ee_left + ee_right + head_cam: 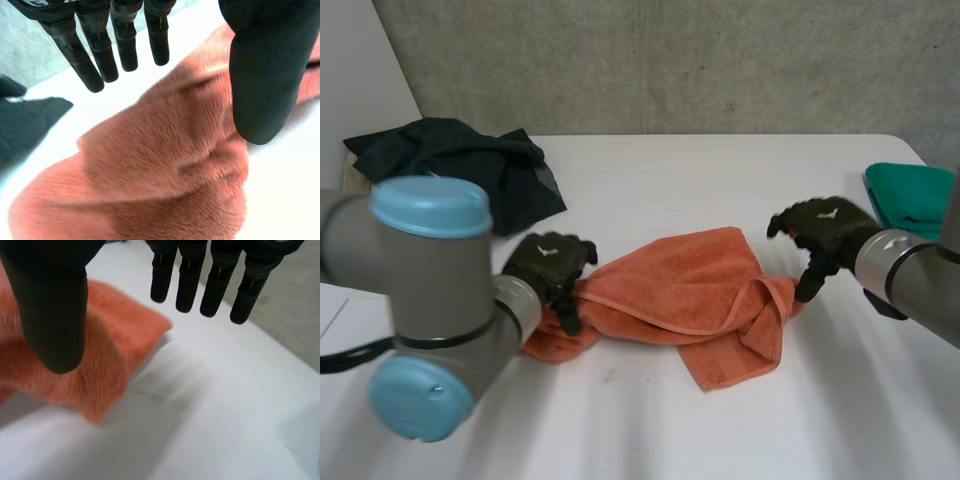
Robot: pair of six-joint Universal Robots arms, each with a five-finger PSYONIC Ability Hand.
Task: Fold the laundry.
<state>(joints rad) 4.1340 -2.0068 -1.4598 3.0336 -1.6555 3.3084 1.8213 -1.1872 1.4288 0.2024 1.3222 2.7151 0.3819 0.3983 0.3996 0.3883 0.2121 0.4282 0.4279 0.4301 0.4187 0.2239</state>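
**Operator:** What is in front of me?

**Describer:** In the middle of the frame, on the white table (720, 170), you are looking at an orange towel (690, 290). It is lying crumpled in a loose band that runs from centre left to centre right. One flap is hanging down toward the lower middle.

**Operator:** What is my left hand doing?

**Describer:** Your left hand (550, 265) is hovering at the towel's left end, just right of the big grey left arm (430, 300) that is filling the lower left. In the left wrist view its fingers (80, 55) are reaching out nearly straight and the thumb (265, 75) is standing well apart from them. The orange pile is lying under the palm and nothing is being pinched. I cannot tell whether the fingertips are touching the cloth.

**Operator:** And the right?

**Describer:** Your right hand (820, 228) is coming in from centre right, at the towel's right end. In the right wrist view its fingers are pointing out over bare table, spread from the thumb. The thumb is hanging over the towel's edge and is gripping nothing.

**Operator:** Is anything else lying there?

**Describer:** A dark cloth (460, 160) is lying heaped at the upper left, well apart from the towel. A teal cloth (910, 195) is sitting at the right edge, behind your right hand.
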